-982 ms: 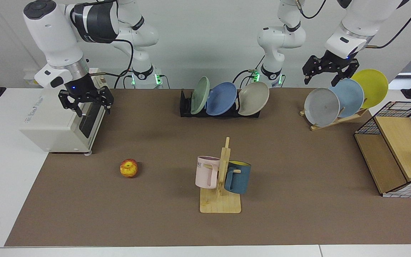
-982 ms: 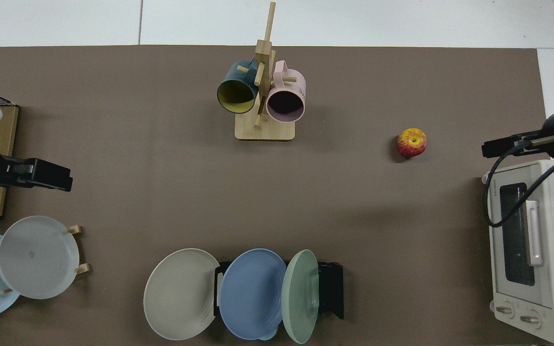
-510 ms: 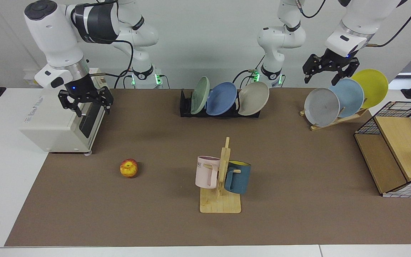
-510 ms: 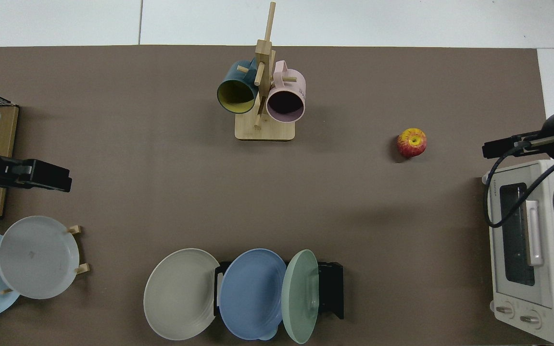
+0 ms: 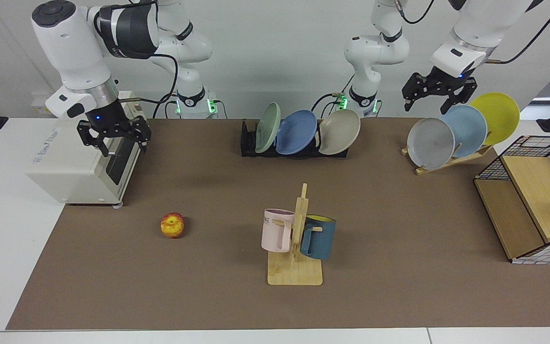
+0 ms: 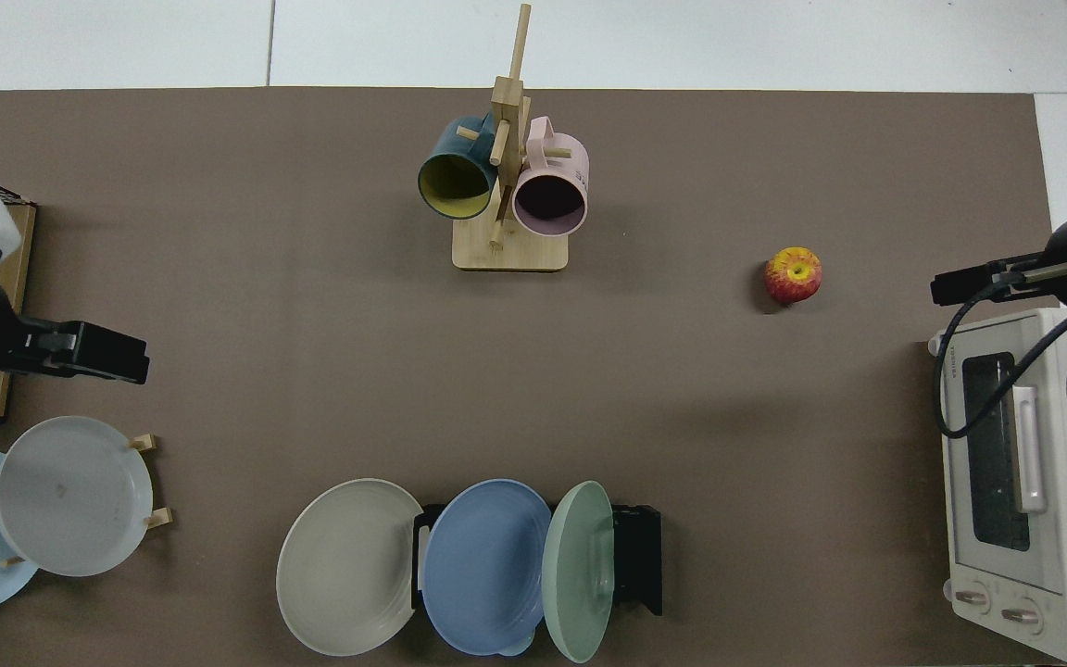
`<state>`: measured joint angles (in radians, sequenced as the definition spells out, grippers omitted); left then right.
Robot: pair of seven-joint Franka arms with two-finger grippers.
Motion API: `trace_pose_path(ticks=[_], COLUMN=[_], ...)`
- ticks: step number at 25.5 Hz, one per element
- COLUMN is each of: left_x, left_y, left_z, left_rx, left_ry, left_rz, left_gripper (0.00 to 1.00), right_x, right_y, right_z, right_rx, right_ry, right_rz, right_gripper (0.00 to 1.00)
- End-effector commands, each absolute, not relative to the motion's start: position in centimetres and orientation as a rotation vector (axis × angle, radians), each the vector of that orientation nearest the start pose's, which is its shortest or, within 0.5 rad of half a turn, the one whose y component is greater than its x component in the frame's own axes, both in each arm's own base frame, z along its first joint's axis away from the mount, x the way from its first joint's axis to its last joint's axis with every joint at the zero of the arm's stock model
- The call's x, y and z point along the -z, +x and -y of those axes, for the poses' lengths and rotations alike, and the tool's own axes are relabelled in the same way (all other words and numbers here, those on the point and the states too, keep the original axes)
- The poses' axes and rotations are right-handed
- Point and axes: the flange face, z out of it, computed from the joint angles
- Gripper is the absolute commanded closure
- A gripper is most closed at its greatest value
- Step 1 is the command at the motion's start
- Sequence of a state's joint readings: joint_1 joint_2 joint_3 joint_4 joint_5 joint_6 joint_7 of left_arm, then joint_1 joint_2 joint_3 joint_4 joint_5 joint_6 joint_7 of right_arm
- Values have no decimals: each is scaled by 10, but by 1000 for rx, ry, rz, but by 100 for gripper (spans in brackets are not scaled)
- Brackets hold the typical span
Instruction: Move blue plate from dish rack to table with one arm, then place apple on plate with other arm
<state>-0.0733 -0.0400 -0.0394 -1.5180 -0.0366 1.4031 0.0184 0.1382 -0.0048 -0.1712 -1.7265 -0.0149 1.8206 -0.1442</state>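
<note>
Periwinkle and matte, the blue plate leans in the dish rack at the table's far edge, between a green plate and a beige plate, touching or nearly touching both. The apple lies alone on the brown surface, well apart.

The left gripper hangs spread and empty above a wooden rack near the far corner. The right gripper, also spread and empty, waits over a toaster oven.

Likely risk: reaching for the wrong blue, since a paler plate sits right below the left gripper. Pulling the right one could drag its neighbours.

The pink mug shows "ME"; the oven's lettering is too small to read.
</note>
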Motion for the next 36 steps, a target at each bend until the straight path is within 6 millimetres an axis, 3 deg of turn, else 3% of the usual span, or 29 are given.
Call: trace_pose_path(ticks=[1, 8, 14, 18, 20, 23, 25, 28, 31, 33, 36], left_x=[-642, -620, -577, -533, -517, -511, -492, -466, -458, -445, -420], left_y=[486, 459, 432, 415, 411, 406, 400, 381, 375, 371, 358], left_z=[74, 101, 142, 174, 182, 184, 188, 214, 230, 232, 253], left_rx=[-147, -119, -197, -238, -219, -247, -288, -308, -287, -267, -293], left_ry=[-3176, -3200, -3222, -3229, -3276, -3316, -3312, -3316, -3313, -3319, -3306], left_rz=[-231, -286, -292, -373, -370, -353, -357, -365, -359, -322, -337], left_gripper=[0, 1, 1, 1, 1, 1, 1, 1, 1, 1, 1], right_x=[-578, -563, -555, -552, -552, -550, -549, -545, -532, -523, -507], right_y=[567, 564, 565, 565, 565, 565, 564, 565, 569, 573, 580], right_z=[18, 21, 19, 19, 19, 20, 21, 21, 20, 17, 14], right_rx=[168, 121, 117, 107, 107, 102, 100, 88, 73, 117, 142], right_ry=[-3170, -3174, -3173, -3173, -3173, -3173, -3173, -3174, -3173, -3172, -3175], right_rz=[193, 186, 189, 189, 187, 187, 185, 182, 180, 189, 197], right_gripper=[0, 0, 0, 0, 0, 0, 0, 0, 0, 0, 0])
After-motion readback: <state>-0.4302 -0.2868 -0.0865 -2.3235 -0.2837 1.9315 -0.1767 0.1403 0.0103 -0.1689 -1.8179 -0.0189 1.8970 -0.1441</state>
